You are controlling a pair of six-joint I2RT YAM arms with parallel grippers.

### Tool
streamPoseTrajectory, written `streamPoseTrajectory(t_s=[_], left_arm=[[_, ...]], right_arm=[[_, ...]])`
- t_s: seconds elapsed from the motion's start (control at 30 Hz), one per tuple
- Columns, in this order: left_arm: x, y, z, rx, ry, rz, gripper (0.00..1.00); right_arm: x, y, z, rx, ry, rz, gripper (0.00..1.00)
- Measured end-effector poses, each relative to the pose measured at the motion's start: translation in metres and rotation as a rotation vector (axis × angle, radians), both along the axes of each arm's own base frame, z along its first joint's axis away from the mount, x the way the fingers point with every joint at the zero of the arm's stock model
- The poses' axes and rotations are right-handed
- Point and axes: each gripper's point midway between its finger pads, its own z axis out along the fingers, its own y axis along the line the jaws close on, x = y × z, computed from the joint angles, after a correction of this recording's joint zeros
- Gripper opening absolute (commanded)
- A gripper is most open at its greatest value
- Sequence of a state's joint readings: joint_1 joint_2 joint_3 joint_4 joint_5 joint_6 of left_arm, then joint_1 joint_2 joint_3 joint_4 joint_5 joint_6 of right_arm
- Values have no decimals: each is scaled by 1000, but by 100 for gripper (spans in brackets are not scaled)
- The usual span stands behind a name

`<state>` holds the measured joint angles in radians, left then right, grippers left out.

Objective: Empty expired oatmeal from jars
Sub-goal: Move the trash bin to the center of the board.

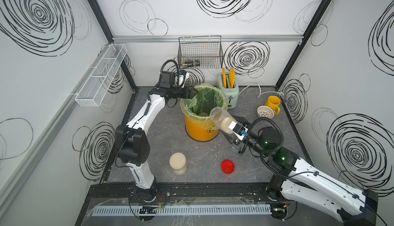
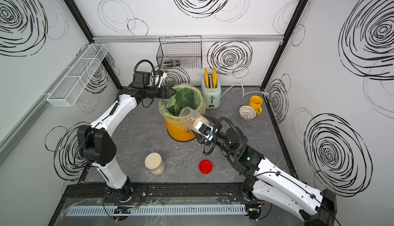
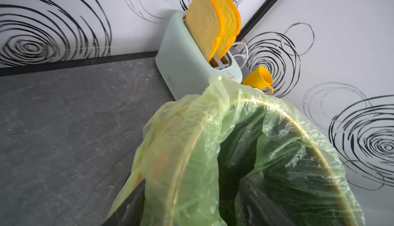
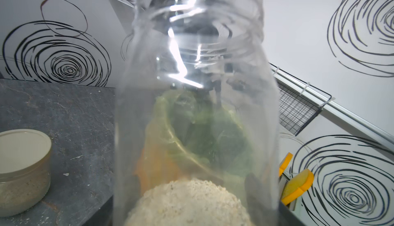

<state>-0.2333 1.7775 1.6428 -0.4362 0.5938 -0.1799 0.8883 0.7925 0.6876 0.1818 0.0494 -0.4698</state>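
Slotted pale-grey plastic cable duct [image 1: 181,211] lies along the front rail, just ahead of both arm bases. The white-and-black left arm [image 1: 138,116] rises, bends at the elbow and reaches level towards the back, placing the left gripper [image 1: 195,92] at the rear rim of the round orange plastic bucket [image 1: 198,130]. Its jaws stand spread. In the left wrist view one dark finger [image 3: 258,195] sits inside the translucent green plastic liner [image 3: 191,150] and the other outside; I cannot tell whether either touches. The right arm [image 1: 309,178] is bent, its gripper high. The right gripper [image 1: 229,126] pinches the base end of a lidless clear cylindrical plastic jar [image 1: 219,116], which is tilted with its mouth beyond the fingertips, over the bucket's near rim. Pale beige flaky oatmeal [image 4: 187,201] lies heaped at the gripped end.

Well short of the left jaws, a wider clear jar with a cream lid [image 1: 178,164] stands upright. A round red plastic screw lid [image 1: 227,166] lies nearer the front rail than the right jaws. Beyond those jaws stand a mint-green toaster [image 1: 228,94] holding two orange-edged bread slices [image 1: 227,80], then a yellow plastic mug [image 1: 273,103] just beside a white perforated dome [image 1: 265,111].

The dark grey slate-look tabletop [image 1: 162,141] carries pale crumbs. White walls bear black scribbled swirls; a white mesh shelf [image 1: 100,75] and a black wire basket [image 1: 200,53] hang there.
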Motion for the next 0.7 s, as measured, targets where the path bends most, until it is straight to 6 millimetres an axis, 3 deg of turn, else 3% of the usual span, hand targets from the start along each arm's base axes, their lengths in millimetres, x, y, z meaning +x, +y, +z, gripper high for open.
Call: streamPoseTrajectory(t_s=[0.1,0.2,0.37,0.47,0.57,0.7], left_arm=[[-12,-12,7,3,11,4,75],[-16,-2,32,-10,-16,76,79],[-36,27,103,-56,-149,224,82],[-59,34,130,-77,-218,262,83],[-81,30,127,-78,-225,253,83],[-110,21,88,-52,-165,221,84]], right_arm=[[11,-7,11,-35,-8,-57,57],[24,-16,22,-84,-14,-121,57],[45,-33,42,-190,-28,-240,57],[56,-39,52,-268,-40,-298,58],[67,-43,53,-369,-52,-344,60],[76,-46,42,-524,-75,-369,62]])
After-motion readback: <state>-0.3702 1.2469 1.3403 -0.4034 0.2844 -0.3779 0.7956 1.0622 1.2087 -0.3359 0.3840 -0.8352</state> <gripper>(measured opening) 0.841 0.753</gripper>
